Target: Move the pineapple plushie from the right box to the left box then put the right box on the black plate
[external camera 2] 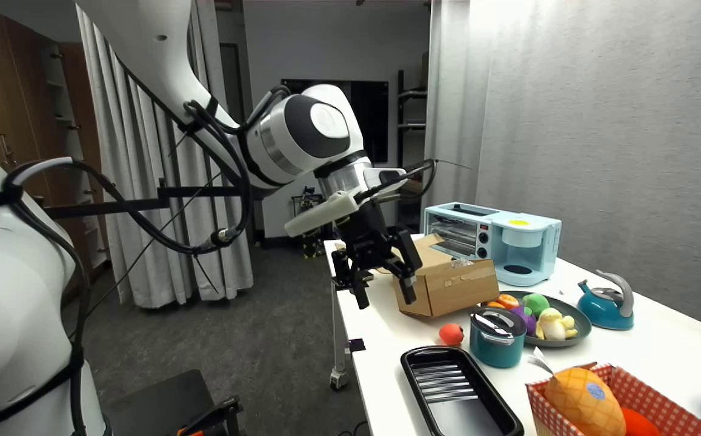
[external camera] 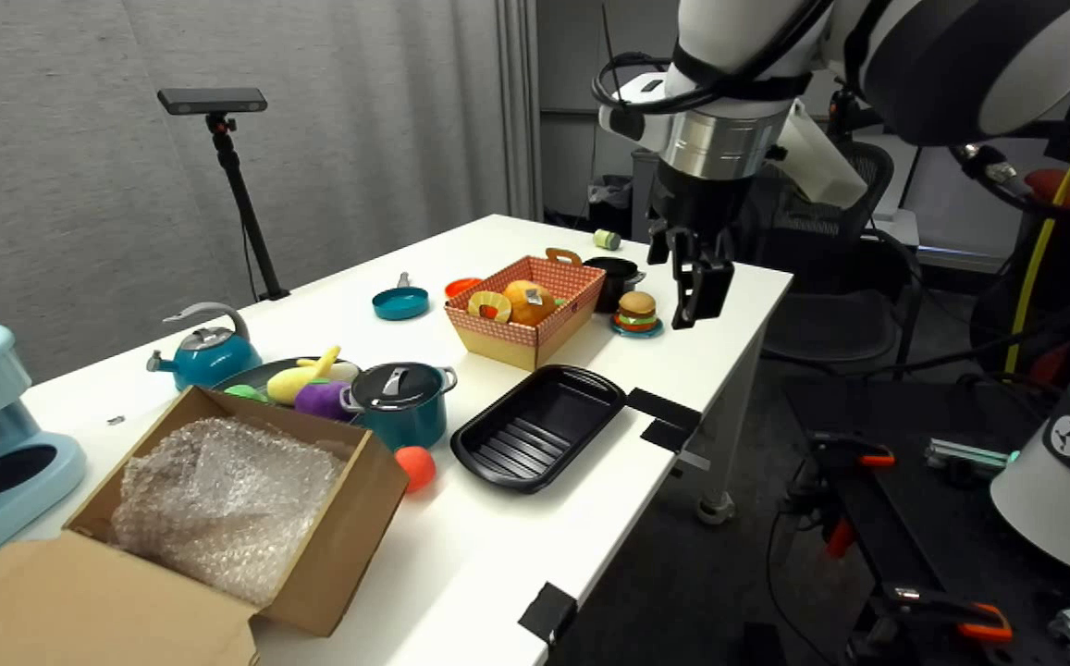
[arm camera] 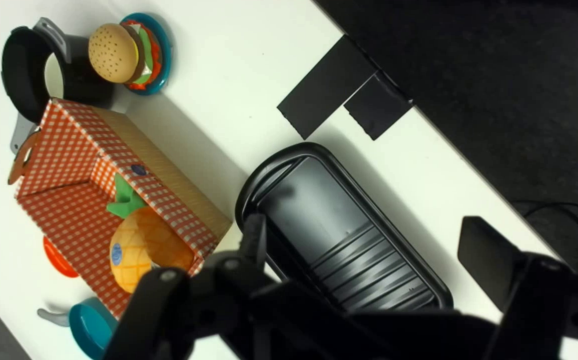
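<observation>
Foremost in the wrist view, my claw (arm camera: 362, 237) hangs above the desk (arm camera: 214, 65), jaws spread, grasping nothing. The pineapple plushie (arm camera: 141, 245) lies in the right box (arm camera: 164, 165). I judge the pick comes first: center over the pineapple plushie, lower the jaws inside the walls, squeeze gently, and lift vertically clear of the rim before traversing to the left box (external camera: 345, 541).

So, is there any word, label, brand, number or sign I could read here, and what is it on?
No words or numbers can be read.
Robot base: round black-and-white emblem, no legible letters.
Pineapple plushie: round blue label and pale tag, too small to read.
Red-checked box: dark oval mark, too small to read.
Light-blue appliance: yellow patch, no legible lettering.
</observation>
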Tool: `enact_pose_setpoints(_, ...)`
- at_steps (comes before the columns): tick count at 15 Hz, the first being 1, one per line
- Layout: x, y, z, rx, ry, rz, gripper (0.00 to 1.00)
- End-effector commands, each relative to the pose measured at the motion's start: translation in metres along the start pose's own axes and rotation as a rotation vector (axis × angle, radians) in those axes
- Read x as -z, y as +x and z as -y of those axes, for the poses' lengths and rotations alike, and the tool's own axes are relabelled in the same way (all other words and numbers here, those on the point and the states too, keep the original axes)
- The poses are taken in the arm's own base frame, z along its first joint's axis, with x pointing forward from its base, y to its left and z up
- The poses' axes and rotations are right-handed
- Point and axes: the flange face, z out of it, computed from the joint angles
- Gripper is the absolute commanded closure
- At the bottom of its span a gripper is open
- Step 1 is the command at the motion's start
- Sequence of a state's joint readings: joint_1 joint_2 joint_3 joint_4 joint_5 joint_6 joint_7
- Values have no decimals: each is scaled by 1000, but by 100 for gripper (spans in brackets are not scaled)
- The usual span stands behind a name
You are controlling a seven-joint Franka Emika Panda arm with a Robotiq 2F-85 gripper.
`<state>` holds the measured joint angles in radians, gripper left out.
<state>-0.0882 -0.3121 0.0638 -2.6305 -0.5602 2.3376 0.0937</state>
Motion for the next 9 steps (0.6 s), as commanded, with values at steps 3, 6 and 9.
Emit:
enact_pose_setpoints(3, -62, 36, -21, 49, -19, -20, 6)
enact_pose_setpoints(6, -83, 63, -37, 62, -53, -25, 8)
enact_pose_setpoints(9, -98, 90, -59, 40, -102, -22, 14)
